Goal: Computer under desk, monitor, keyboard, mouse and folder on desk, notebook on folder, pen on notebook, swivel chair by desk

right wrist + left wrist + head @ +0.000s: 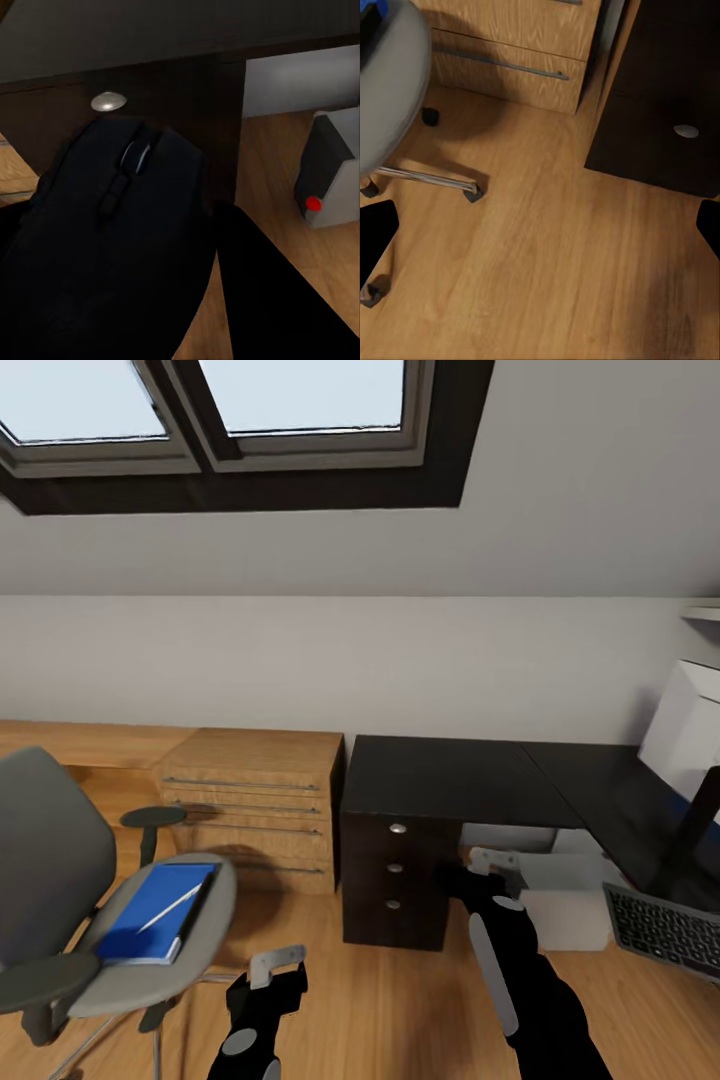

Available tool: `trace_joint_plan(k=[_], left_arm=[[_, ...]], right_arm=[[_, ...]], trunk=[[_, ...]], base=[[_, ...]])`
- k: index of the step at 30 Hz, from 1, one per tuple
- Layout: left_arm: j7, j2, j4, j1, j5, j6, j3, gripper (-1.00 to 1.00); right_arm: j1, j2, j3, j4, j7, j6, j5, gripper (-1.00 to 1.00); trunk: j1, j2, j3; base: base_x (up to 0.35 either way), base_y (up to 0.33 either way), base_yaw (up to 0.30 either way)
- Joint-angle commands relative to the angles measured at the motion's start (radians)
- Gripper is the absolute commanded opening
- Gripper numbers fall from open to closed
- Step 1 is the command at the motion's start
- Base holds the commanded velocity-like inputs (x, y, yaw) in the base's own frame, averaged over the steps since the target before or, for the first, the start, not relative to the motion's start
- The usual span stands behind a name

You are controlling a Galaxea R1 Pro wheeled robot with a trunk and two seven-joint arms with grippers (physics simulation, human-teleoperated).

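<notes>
A grey swivel chair (pixel 50 860) stands at the left. On its seat lies a blue notebook (pixel 155 912) with a white pen (pixel 170 907) across it, and a darker layer shows under the notebook's edge. The dark desk (pixel 450 780) stands in the middle, with the white-backed monitor (pixel 688 730) on its right wing. A white computer (pixel 565 905) sits under the desk. The keyboard (pixel 662 932) lies low at the right edge. My right gripper (pixel 490 868) is shut on the black mouse (pixel 127 225) in front of the desk drawers. Over bare floor, my left gripper (pixel 275 965) is open.
A light wooden drawer cabinet (pixel 255 810) stands between the chair and the desk's drawer block (pixel 395 880). The chair's wheeled legs (pixel 431 178) spread over the wood floor (pixel 547 247) near my left arm. Behind everything are a sloped wall and a skylight.
</notes>
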Motion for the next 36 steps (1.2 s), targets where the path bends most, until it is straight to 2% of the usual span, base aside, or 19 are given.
trace_joint_plan(k=[1, 5, 11, 15, 17, 23, 36], left_arm=[[0.008, 0.0, -0.002, -0.001, 0.009, 0.0, -0.003, 1.0], [0.008, 0.0, -0.002, -0.001, 0.008, -0.039, -0.004, 1.0], [0.008, 0.001, -0.005, 0.003, 0.003, -0.145, -0.005, 1.0], [0.021, 0.001, -0.015, 0.022, -0.033, -0.198, -0.026, 1.0], [0.032, 0.001, -0.017, 0.027, -0.048, -0.206, -0.043, 1.0], [0.039, 0.0, -0.014, 0.03, -0.059, -0.206, -0.067, 1.0], [0.04, 0.0, -0.002, 0.03, -0.06, -0.202, -0.073, 1.0]], right_arm=[[-0.001, 0.0, 0.001, -0.001, -0.012, 0.002, -0.014, -1.0], [-0.001, 0.0, 0.001, -0.001, -0.012, 0.002, -0.014, -1.0], [-0.001, 0.0, 0.001, -0.001, -0.013, 0.002, -0.014, -1.0], [0.0, 0.0, 0.001, -0.002, -0.015, 0.002, -0.014, -1.0], [0.0, 0.0, 0.002, -0.002, -0.016, 0.002, -0.014, -1.0], [0.0, 0.0, 0.006, -0.003, -0.016, 0.002, -0.013, -1.0], [0.001, 0.0, 0.008, -0.017, -0.016, 0.002, -0.012, -1.0]], trunk=[[0.001, -0.001, -0.001], [0.001, -0.001, -0.001], [0.001, -0.001, -0.001], [0.001, -0.001, -0.001], [0.001, -0.001, -0.001], [0.001, -0.001, -0.001], [0.001, -0.001, -0.005]], base=[[0.329, 0.0, 0.0], [0.329, 0.0, 0.0], [0.329, 0.0, 0.038], [0.329, -0.008, 0.181], [0.329, -0.06, 0.245], [0.327, -0.111, 0.264], [0.313, -0.172, 0.254]])
